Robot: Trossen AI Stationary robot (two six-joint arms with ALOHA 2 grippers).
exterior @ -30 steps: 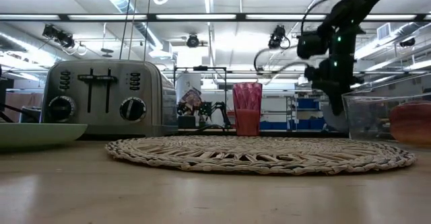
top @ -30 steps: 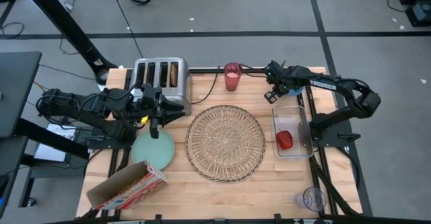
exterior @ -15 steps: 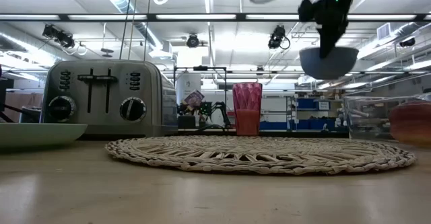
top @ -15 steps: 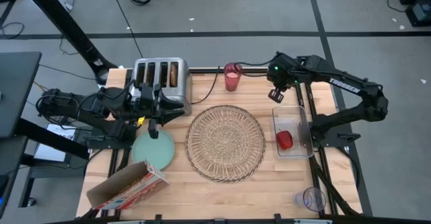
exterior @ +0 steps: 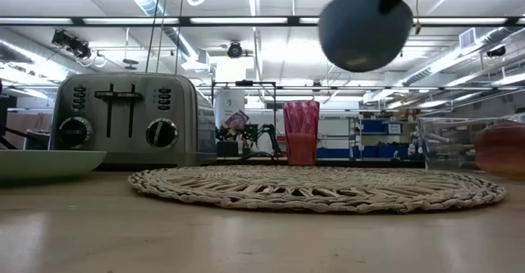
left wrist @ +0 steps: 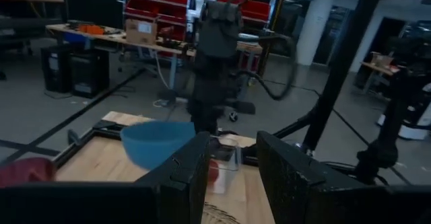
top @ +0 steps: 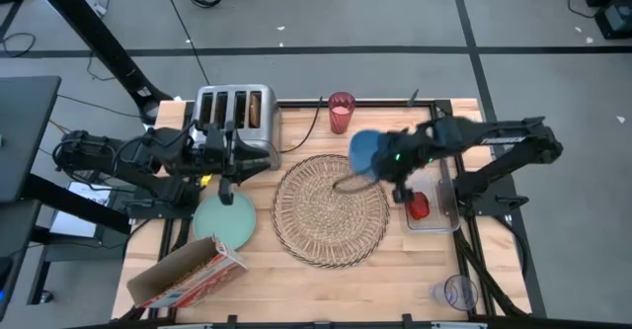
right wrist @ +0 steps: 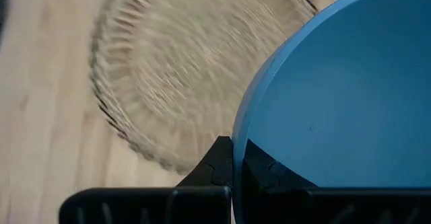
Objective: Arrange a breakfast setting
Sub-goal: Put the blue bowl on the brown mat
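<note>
Far left: left gripper [top: 233,161] hovering between toaster [top: 234,112] and pale green plate [top: 224,219], fingers partly apart, holding nothing. Centre: wicker placemat [top: 331,208] lying bare; red cup [top: 341,112] beyond it. Right: right gripper [top: 387,164] clamped tight on blue bowl [top: 367,151] rim, bowl aloft over placemat's far-right edge.

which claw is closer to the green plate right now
Left. The left claw hangs right at the far edge of the pale green plate, beside the toaster. The right claw is across the wicker placemat, holding the blue bowl.
</note>
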